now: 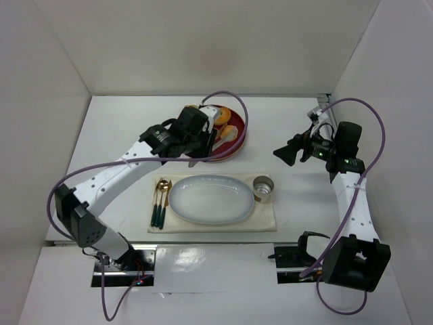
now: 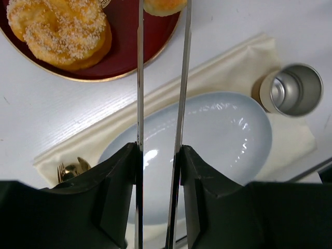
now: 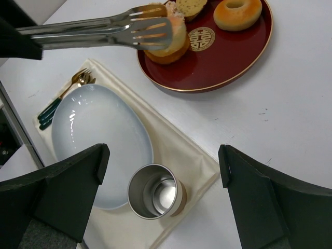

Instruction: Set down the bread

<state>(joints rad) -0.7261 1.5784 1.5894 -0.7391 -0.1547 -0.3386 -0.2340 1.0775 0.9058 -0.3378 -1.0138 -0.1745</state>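
Bread [image 2: 163,5] sits on red tray [image 2: 122,57], top edge of my left wrist view, between blades of tongs [image 2: 182,78]. Gripped or not, can't tell. My left gripper [image 2: 158,150] clamped on tongs. Plate [image 1: 211,198], then cup [image 1: 263,188]. My right gripper [image 3: 161,155] wide open, empty.

gold 囍 emblem [image 3: 201,38], on red tray [image 3: 233,58]

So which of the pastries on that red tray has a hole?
The donut, the smooth golden ring on the tray. The small bun beside it is solid, and the big flaky pastry under the tongs has no hole.
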